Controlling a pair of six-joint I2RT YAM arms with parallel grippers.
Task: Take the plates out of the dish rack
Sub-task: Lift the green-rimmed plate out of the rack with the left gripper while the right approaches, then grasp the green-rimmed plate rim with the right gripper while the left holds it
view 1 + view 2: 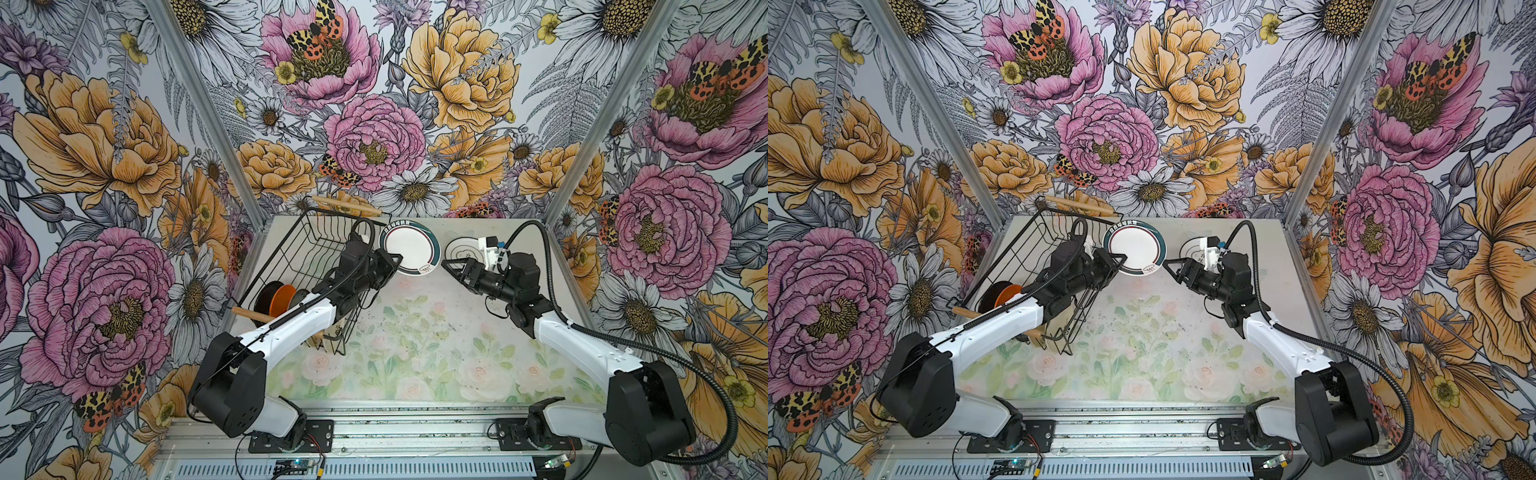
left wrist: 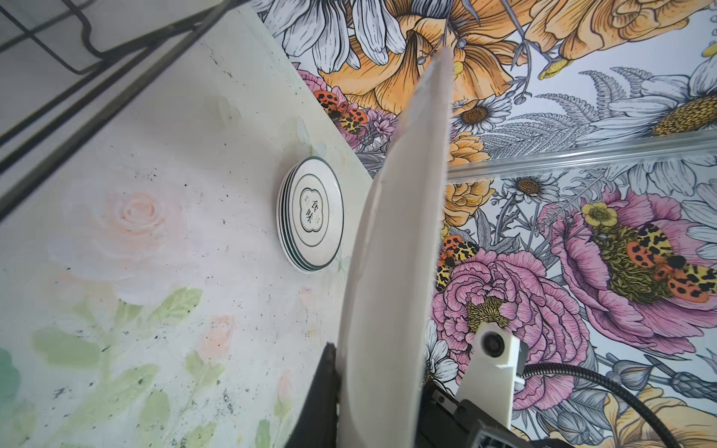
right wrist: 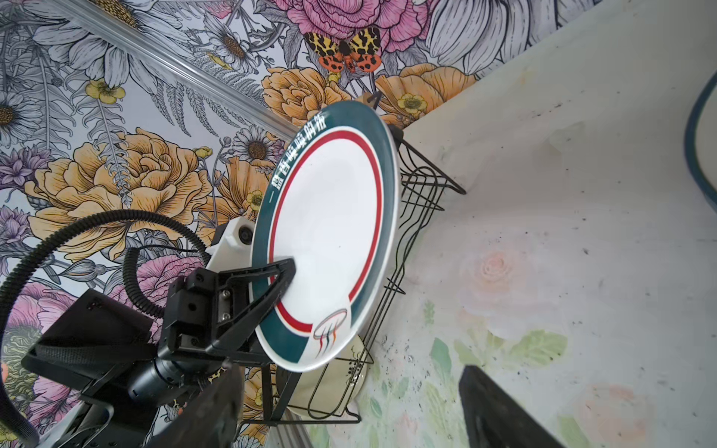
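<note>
My left gripper (image 1: 397, 259) (image 2: 378, 403) is shut on the rim of a white plate with a teal and red rim (image 1: 411, 249) (image 1: 1133, 249) (image 3: 333, 217). The plate hangs tilted just outside the dish rack (image 1: 307, 249) (image 3: 419, 201). My right gripper (image 1: 446, 266) (image 3: 349, 388) stands open and empty just right of that plate, apart from it. A stack of white dark-rimmed plates (image 1: 459, 251) (image 2: 314, 213) lies on the table behind it. Black (image 1: 268, 297), orange (image 1: 284, 297) and cream (image 3: 329, 388) plates stand in the rack.
The rack fills the table's left side, its wooden handles (image 1: 347, 205) at the far and near ends. The floral table top (image 1: 415, 332) lies between the arms. Flowered walls close in the back and both sides.
</note>
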